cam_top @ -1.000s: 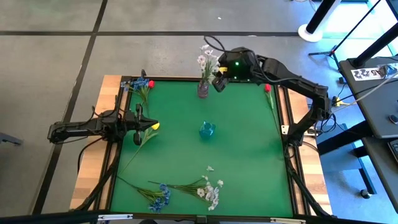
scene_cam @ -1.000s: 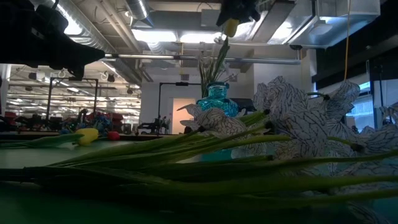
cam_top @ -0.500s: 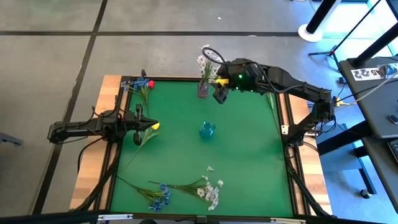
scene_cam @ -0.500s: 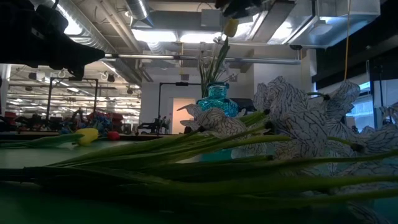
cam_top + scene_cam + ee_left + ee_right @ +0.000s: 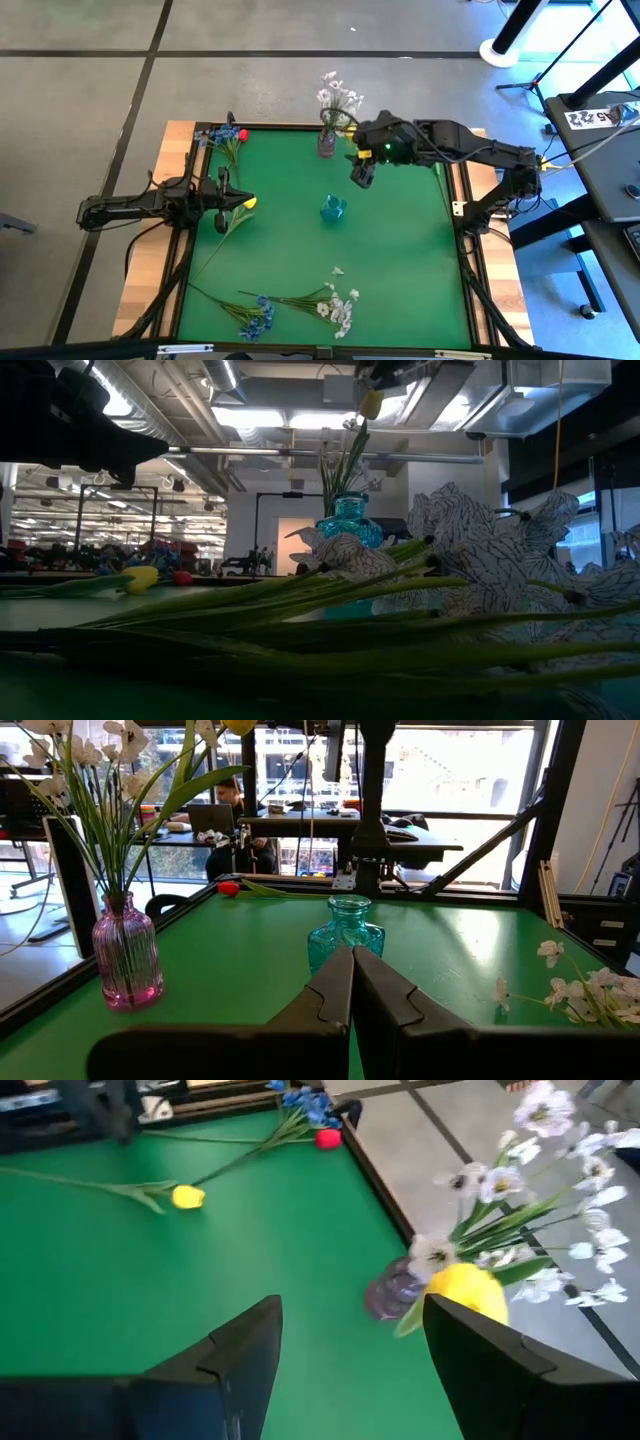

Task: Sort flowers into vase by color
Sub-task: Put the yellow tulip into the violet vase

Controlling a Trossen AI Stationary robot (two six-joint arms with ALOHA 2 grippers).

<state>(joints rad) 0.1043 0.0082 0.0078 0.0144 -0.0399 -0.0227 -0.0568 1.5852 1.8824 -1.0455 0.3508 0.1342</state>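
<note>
Up by the far edge of the green felt table: pinkish-purple ribbed glass vase stuffed with white small-blossom sprays on thin green stems, plus a smooth yellow tulip bud leaning right against that bunch. Right hand hovering just beside that vase, fingers partly open, gripping nothing. Dead center: squat teal glass bottle vase, faceted, nothing visible in it.

Over on the left side, left hand parked well above the table, fingers pressed together, nothing between them; another yellow tulip lying just past the fingertips, long stem trailing toward the near edge. Far-left corner: red bud and blue clustered blooms lying together. Far right edge: another red bud on its stem. Near edge: more blue clusters next to loose white sprays, papery petals with dark veining up close.
</note>
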